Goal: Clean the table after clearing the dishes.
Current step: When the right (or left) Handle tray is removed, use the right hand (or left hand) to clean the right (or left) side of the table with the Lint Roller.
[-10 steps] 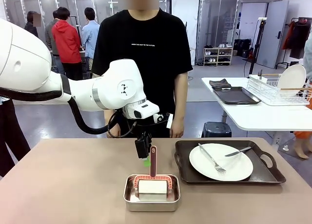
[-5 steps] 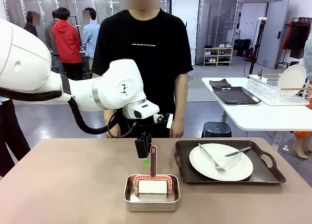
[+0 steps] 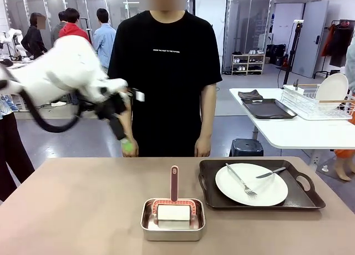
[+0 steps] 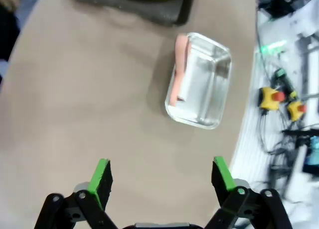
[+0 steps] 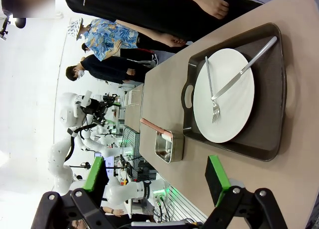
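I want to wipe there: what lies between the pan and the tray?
Nothing: in the front view, only a narrow strip of bare table separates the pan from the tray.

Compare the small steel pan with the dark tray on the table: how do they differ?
The steel pan is small, shiny and deep-walled, while the dark tray is wider, matte brown and shallow, with handle cut-outs. The steel pan holds a pink-handled cleaning tool. The dark tray carries a white plate with a fork and a knife. Both are rounded rectangles resting on the table.
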